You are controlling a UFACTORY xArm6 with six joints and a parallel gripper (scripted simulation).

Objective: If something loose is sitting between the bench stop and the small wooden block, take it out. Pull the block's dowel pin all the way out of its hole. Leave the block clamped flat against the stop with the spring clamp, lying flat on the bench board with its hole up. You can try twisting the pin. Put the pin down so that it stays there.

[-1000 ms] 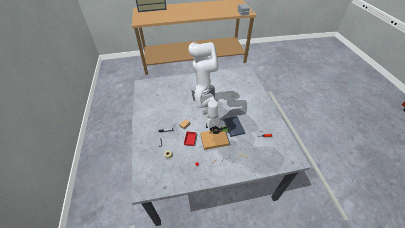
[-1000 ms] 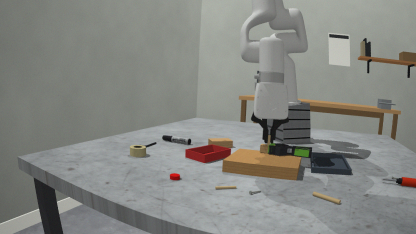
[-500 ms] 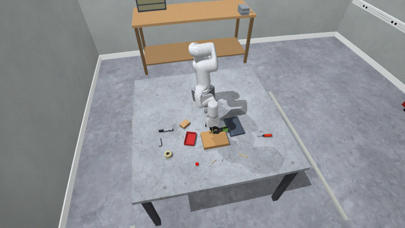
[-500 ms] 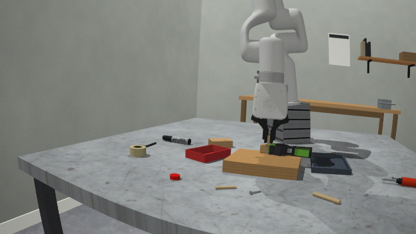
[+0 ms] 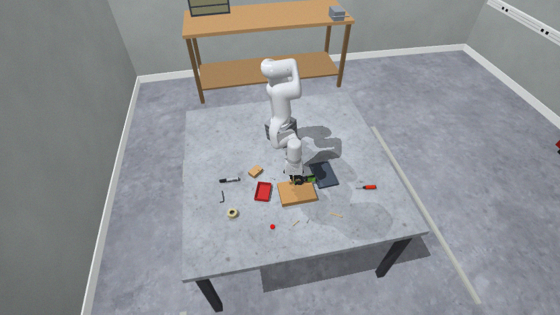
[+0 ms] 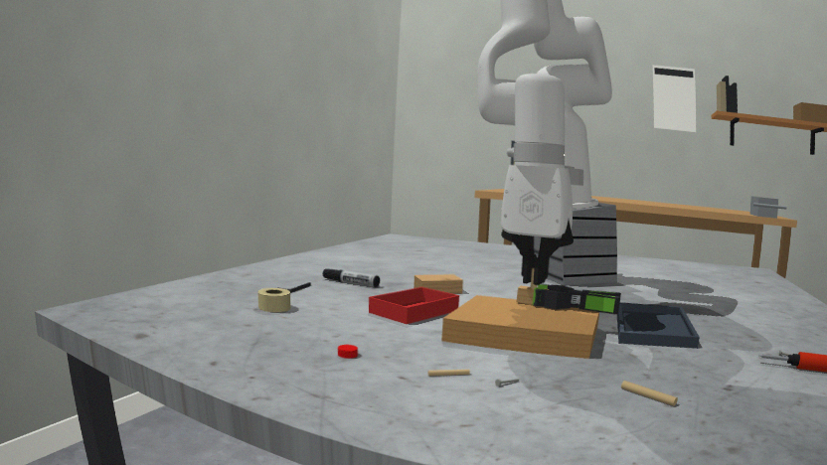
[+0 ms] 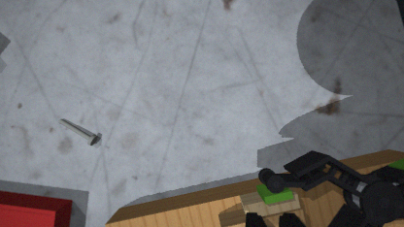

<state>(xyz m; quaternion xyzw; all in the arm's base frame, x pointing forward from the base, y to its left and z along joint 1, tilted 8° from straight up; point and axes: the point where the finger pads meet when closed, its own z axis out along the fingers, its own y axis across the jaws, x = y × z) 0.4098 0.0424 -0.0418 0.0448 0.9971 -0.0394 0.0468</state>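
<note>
My gripper points straight down over the back edge of the wooden bench board. It is shut on the thin dowel pin, which stands upright on the small wooden block. I cannot tell how deep the pin sits in its hole. The black and green spring clamp lies on the board and grips the block from the right. The bench stop is hidden.
A red tray lies left of the board and a dark tray right of it. A spare block, marker, tape roll, two loose dowels, a screw and a screwdriver lie around.
</note>
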